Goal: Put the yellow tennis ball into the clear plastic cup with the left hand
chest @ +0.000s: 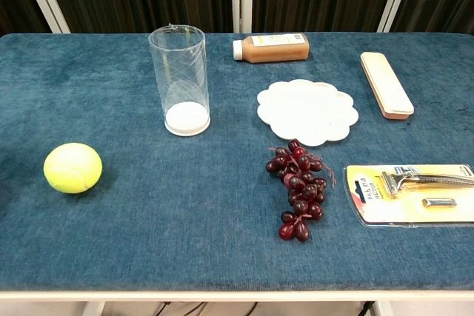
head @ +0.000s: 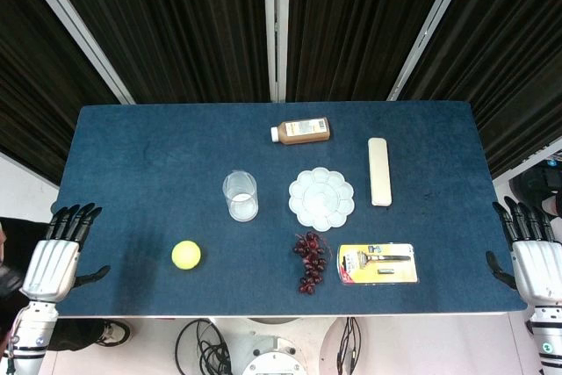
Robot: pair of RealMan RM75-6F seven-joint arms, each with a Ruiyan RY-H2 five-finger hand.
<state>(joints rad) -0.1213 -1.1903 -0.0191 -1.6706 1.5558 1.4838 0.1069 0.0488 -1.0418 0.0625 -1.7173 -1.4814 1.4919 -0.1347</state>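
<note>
The yellow tennis ball (head: pixel 185 255) (chest: pixel 72 168) lies on the blue table near its front left. Behind and to the right of it, the clear plastic cup (head: pixel 240 196) (chest: pixel 180 79) stands upright and holds nothing. My left hand (head: pixel 58 252) hovers off the table's left edge, fingers spread, holding nothing, well to the left of the ball. At the right edge my right hand (head: pixel 532 254) is likewise open and holds nothing. Neither hand shows in the chest view.
A brown bottle (head: pixel 301 131) lies on its side at the back. A white flower-shaped dish (head: pixel 321 198), a bunch of dark grapes (head: pixel 309 261), a packaged razor (head: pixel 378 263) and a cream case (head: pixel 378 170) fill the right half.
</note>
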